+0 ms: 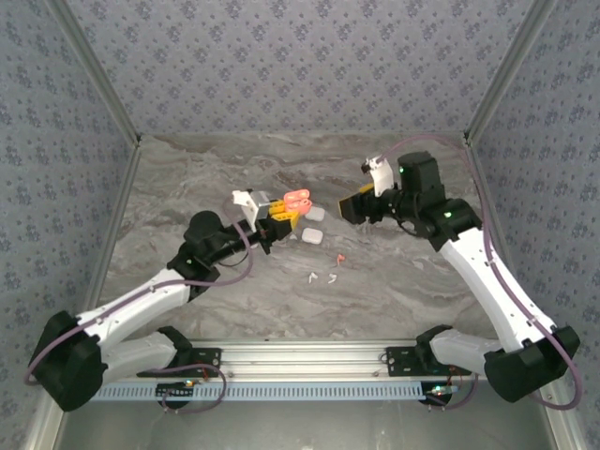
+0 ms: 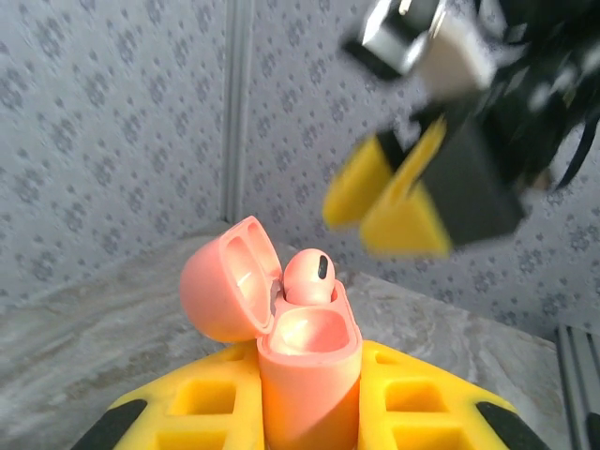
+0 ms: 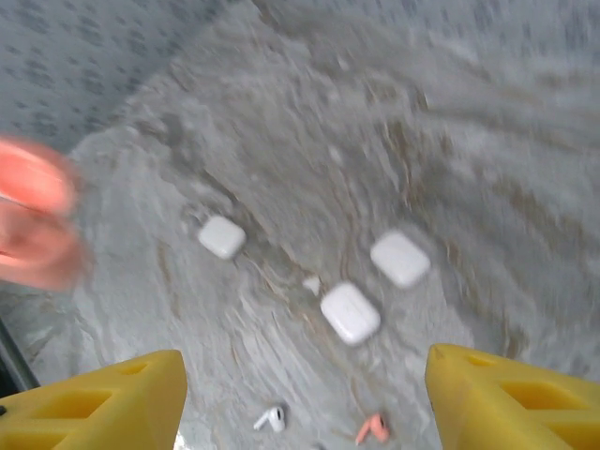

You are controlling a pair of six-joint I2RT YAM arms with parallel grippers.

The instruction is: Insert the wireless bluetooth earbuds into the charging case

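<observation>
Left claw (image 1: 272, 223), top view: clamped on the open orange-red case (image 1: 298, 199), held aloft. Right claw (image 1: 354, 208) beside it, jaws apart, empty.

Left wrist view: one seated earbud (image 2: 309, 277) in the case; second well looks vacant.

Right wrist view: loose orange-red earbud (image 3: 373, 429) lies near a white earbud (image 3: 272, 418) and three white cases (image 3: 350, 312).

Judgement: case half filled; next, pick the matching bud, clear of its white neighbour.
</observation>
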